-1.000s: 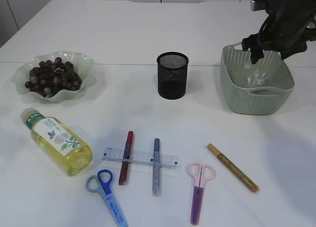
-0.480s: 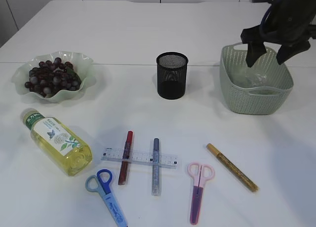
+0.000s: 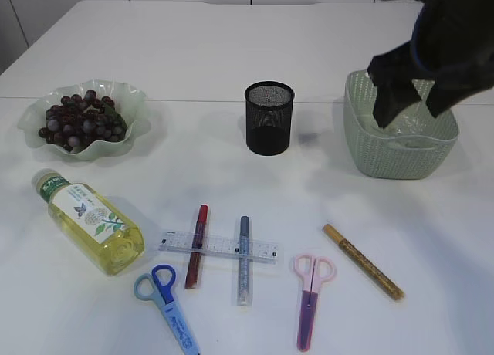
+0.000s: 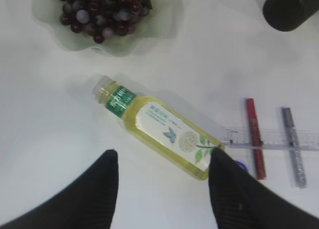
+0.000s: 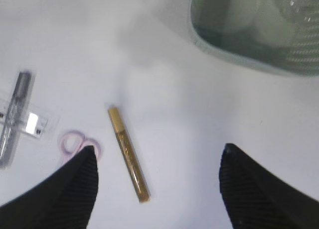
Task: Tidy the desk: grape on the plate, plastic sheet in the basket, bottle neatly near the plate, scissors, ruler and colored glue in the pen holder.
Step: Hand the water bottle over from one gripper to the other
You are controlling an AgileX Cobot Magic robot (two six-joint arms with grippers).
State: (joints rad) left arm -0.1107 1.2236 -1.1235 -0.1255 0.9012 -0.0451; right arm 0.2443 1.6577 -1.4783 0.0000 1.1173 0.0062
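The right gripper (image 3: 407, 100), jaws spread and empty, is hovering in front of the basket (image 3: 401, 150) where the plastic sheet (image 3: 421, 123) is lying, while the left gripper (image 4: 162, 184), also spread, is hanging above the bottle (image 4: 157, 132) near the basket-far plate (image 3: 85, 116).

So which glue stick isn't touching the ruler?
The gold glue pen, lying alone right of the pink scissors. The red glue pen and silver glue pen both cross the clear ruler.

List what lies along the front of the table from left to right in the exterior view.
Bottle → blue scissors → red glue pen → silver glue pen → pink scissors → gold glue pen. The ruler spans the red and silver pens, so it is left unplaced.
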